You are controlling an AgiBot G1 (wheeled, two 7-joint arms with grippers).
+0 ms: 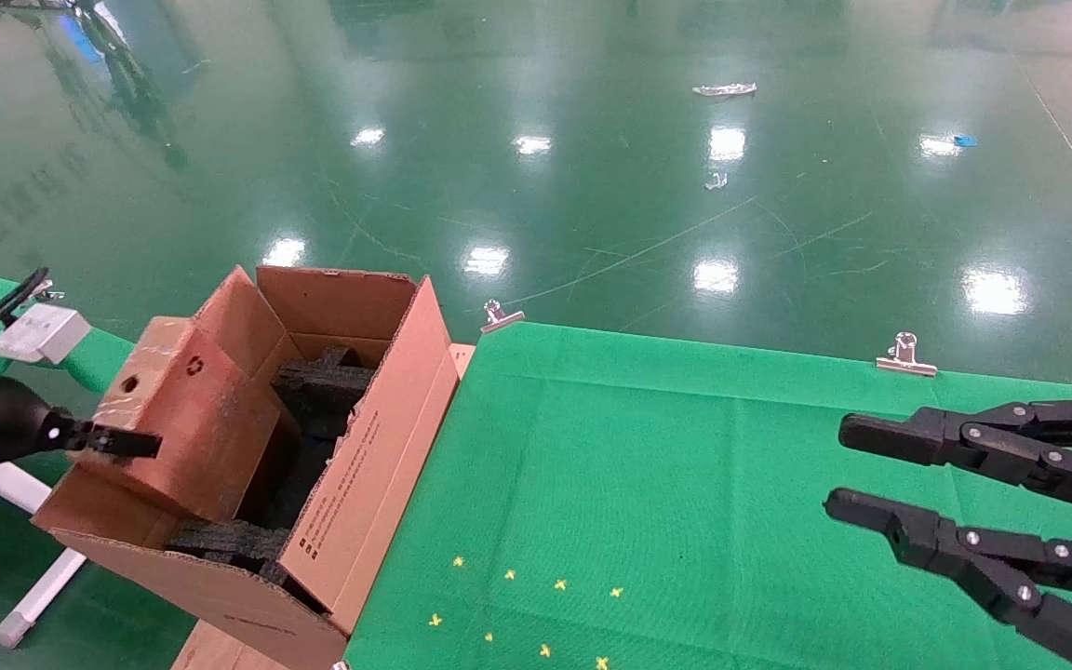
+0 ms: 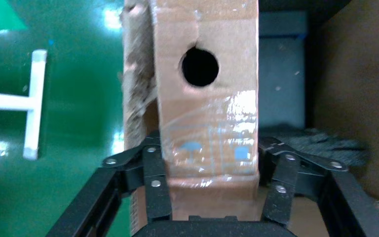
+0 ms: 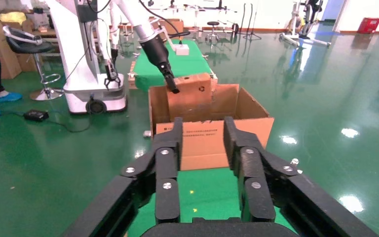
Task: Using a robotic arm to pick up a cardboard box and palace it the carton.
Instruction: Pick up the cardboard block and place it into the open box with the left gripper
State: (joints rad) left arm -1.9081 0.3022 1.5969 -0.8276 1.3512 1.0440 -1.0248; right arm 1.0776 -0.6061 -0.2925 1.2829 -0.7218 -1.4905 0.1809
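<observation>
The small cardboard box [image 1: 192, 419], with a round hole and a recycling mark on its face, hangs tilted over the left side of the open carton [image 1: 378, 447], its lower end inside. My left gripper [image 1: 127, 442] is shut on the box's taped end. The left wrist view shows the box [image 2: 207, 98] between the fingers [image 2: 155, 182]. Black foam inserts [image 1: 322, 381] line the carton. My right gripper [image 1: 848, 470] is open and empty over the table's right side. The right wrist view shows the carton [image 3: 205, 143], the box [image 3: 192, 91] and the white left arm [image 3: 148, 34] ahead of it.
The green-clothed table [image 1: 685, 465] has metal clips [image 1: 502, 316] [image 1: 905, 358] on its far edge and yellow marks [image 1: 517, 605] near the front. A white pipe frame [image 1: 33, 577] lies left of the carton. A white machine base [image 3: 86, 74] stands beyond it.
</observation>
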